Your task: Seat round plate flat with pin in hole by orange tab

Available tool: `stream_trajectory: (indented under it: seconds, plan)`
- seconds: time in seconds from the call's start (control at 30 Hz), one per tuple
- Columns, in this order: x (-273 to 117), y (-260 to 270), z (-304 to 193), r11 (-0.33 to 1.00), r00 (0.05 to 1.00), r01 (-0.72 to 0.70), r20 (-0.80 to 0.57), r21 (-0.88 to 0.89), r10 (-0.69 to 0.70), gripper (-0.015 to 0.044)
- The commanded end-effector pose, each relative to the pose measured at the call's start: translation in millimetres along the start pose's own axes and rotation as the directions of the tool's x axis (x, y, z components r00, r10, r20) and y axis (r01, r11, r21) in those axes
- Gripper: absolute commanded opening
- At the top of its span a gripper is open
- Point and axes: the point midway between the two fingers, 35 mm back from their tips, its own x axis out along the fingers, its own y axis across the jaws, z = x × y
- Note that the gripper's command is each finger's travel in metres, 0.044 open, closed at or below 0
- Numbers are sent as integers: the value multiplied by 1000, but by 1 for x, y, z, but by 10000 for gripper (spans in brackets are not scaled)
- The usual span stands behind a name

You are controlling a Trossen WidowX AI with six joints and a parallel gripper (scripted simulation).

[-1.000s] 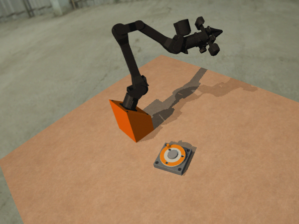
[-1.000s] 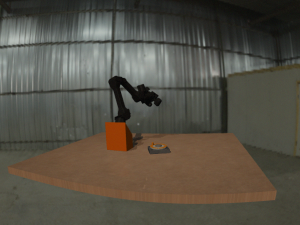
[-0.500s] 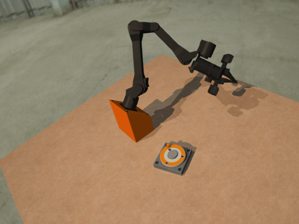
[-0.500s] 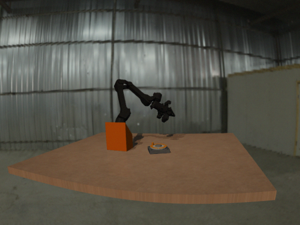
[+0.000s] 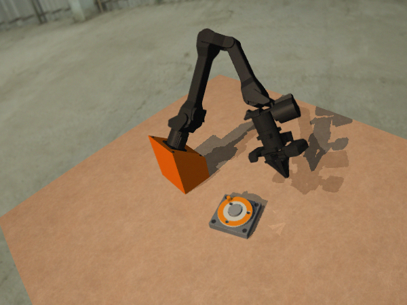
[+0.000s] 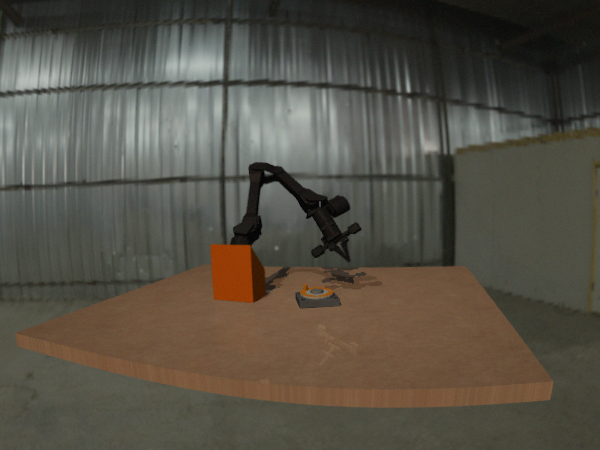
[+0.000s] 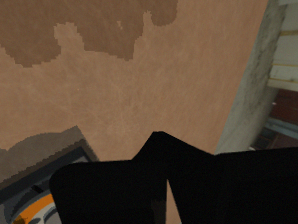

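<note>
- Table (image 5: 102, 244) – the fixture sits near its middle, just in front of the orange pedestal (image 5: 180, 166) that carries the arm.
- Gripper (image 5: 283, 173) – fingers pressed together into one point, nothing between them; it hangs in the air behind and to one side of the fixture, well apart from the plate.
- Base (image 5: 217, 224) – grey square block with holes at the corners; looks heavy enough to stay put under a sideways nudge.
- Plate (image 5: 224, 217) – orange ring with a pale inner band, around the grey post (image 5: 235, 210). Looks rigid, thin and light, likely turns freely on the post. Judgement: don't pinch it, push it round with the closed tip.
- Orange tab (image 5: 229, 197) – sticks out at the rim on the pedestal side; best spot to push against.
- Pin and the hole by the tab – too small to make out.
</note>
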Motion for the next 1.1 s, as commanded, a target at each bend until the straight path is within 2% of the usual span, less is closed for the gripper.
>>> stream_trajectory:
  seconds: [0.0,0.1,0.2,0.27,0.37,0.4,0.83,1.07]
  plan:
    - [3,26,-49,937,986,-129,-59,325,156,0]
    - [-1,55,-93,757,953,-190,-70,626,296,0]
    - [-12,86,-125,456,906,-191,-23,869,422,0]
    - [-16,93,-130,369,895,-183,-2,911,447,0]
    - [-33,119,-143,-14,850,-122,112,992,515,0]
    - [-36,123,-144,-87,842,-107,137,990,522,0]
    - [-37,125,-143,-111,840,-101,145,989,523,0]
    - [-10,140,-139,-112,840,-101,145,989,523,0]
